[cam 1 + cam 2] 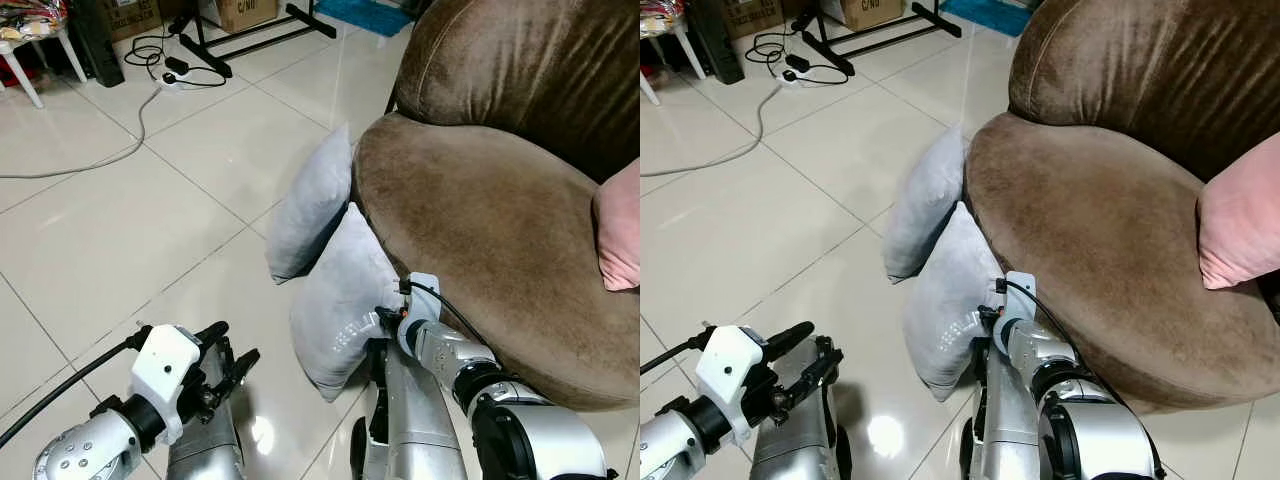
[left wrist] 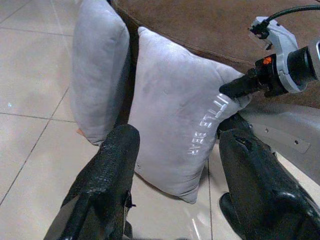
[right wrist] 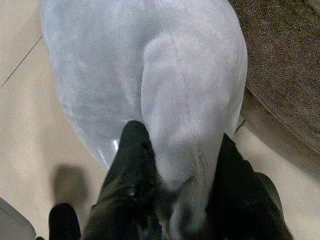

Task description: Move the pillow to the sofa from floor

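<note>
Fingers of the right gripper (image 3: 175, 200) pinch a fold of the near pillow (image 1: 340, 300), which stands on the floor (image 1: 150, 230) against the sofa (image 1: 480, 230). Left gripper (image 1: 225, 365) hovers open nearby. That thin pinch may slip during lifting.

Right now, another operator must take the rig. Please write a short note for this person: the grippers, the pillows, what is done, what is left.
Right gripper: shut on the near grey pillow, pinching its edge beside the sofa.
Left gripper: open, low over the floor, pointing at that pillow, holding nothing.
Things: the near grey pillow stands on the floor and leans on the sofa front. A second grey pillow leans behind it. A pink cushion lies on the seat.
Done: the pillow is gripped.
Left: lift it, place it on the seat, release.
</note>
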Tool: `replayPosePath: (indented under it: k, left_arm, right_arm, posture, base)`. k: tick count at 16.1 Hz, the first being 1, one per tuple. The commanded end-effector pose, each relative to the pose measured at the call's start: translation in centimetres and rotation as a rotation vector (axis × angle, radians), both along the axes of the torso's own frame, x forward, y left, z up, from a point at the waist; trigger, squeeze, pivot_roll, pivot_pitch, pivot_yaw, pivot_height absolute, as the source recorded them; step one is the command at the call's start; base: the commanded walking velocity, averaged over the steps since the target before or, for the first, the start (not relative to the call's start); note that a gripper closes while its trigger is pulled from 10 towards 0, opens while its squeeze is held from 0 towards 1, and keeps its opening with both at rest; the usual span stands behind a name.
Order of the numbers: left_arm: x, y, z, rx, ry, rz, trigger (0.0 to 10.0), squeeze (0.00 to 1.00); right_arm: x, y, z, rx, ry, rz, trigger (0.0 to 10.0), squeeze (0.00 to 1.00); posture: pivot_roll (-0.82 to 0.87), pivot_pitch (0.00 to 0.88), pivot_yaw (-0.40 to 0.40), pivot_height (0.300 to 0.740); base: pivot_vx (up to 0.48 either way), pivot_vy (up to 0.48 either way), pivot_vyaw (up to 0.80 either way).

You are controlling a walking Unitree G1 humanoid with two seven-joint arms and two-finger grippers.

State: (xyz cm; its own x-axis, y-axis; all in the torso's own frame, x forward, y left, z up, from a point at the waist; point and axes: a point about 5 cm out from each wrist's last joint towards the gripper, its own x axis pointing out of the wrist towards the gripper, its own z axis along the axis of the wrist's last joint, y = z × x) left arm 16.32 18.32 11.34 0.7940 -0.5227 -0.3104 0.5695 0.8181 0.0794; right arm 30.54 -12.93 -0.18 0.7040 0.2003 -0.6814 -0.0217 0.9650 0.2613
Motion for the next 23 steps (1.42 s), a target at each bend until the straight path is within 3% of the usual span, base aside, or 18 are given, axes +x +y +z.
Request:
replayPosePath:
  k: [1,6,9,11,13,15,17,20,21,22,23]
  left_arm:
    - [-0.2,-0.5,0.0,-0.009,0.007,-0.029,10.0,0.0]
    - [0.2,-0.4,-0.4,-0.008,0.021,-0.035,10.0,0.0]
    - [1.0,-0.4,-0.6,-0.006,-0.01,0.002,10.0,0.0]
    - [0.6,-0.2,-0.8,-0.006,-0.012,0.011,10.0,0.0]
    - [0.6,0.2,-0.4,-0.003,-0.039,0.043,10.0,0.0]
    - [0.6,0.5,-0.3,-0.004,-0.061,0.066,10.0,0.0]
    - [1.4,0.0,-0.1,-0.015,-0.09,0.061,10.0,0.0]
    - [3.1,-0.6,1.9,-0.065,-0.196,0.098,10.0,0.0]
    - [3.4,-0.5,2.5,-0.076,-0.221,0.105,10.0,0.0]
    - [3.8,-0.6,2.9,-0.081,-0.24,0.112,10.0,0.0]
    - [4.0,-0.6,2.9,-0.081,-0.243,0.114,10.0,0.0]
  right_arm:
    - [-0.3,-0.2,-0.4,-0.008,0.033,0.01,0.0,0.0]
    - [-0.2,-0.5,-0.2,0.031,0.024,-0.025,0.0,0.0]
    - [0.6,0.0,0.8,0.091,-0.028,0.047,0.0,0.0]
    - [1.1,0.1,1.7,0.177,-0.077,0.097,0.0,0.0]
    - [2.1,-1.5,4.3,0.315,-0.213,0.09,0.0,0.0]
    - [1.9,-3.3,9.1,0.402,-0.398,0.115,0.0,0.0]
    - [1.5,-6.2,16.5,0.446,-0.648,0.132,0.0,0.0]
    - [1.9,-10.1,31.0,0.586,-1.167,0.015,0.0,0.0]
    - [1.6,-10.3,33.7,0.538,-1.234,0.018,0.0,0.0]
    - [1.9,-9.6,34.0,0.434,-1.22,0.028,0.0,0.0]
    - [2.4,-8.7,33.0,0.363,-1.17,0.038,10.0,0.0]
  posture:
    - [0.12,0.118,-0.094,0.491]
    - [0.12,0.046,-0.098,0.491]
    - [0.12,0.0,-0.118,0.491]
    - [0.13,0.0,-0.117,0.491]
    - [0.13,0.0,-0.121,0.491]
    - [0.11,0.0,-0.111,0.491]
    - [0.09,0.0,-0.087,0.491]
    - [0.09,0.0,-0.08,0.491]
    - [0.1,0.0,-0.082,0.491]
    - [0.1,0.0,-0.079,0.491]
    - [0.1,0.0,-0.079,0.491]
  base:
    - [0.0,0.0,0.0]
    - [0.0,0.0,0.0]
    - [0.0,0.0,0.0]
    - [0.0,0.0,0.0]
    - [0.0,0.0,0.0]
    - [0.0,0.0,0.0]
    - [0.0,0.0,0.0]
    - [0.0,0.0,0.0]
    - [0.0,0.0,0.0]
    - [0.0,0.0,0.0]
    - [0.0,0.0,0.0]
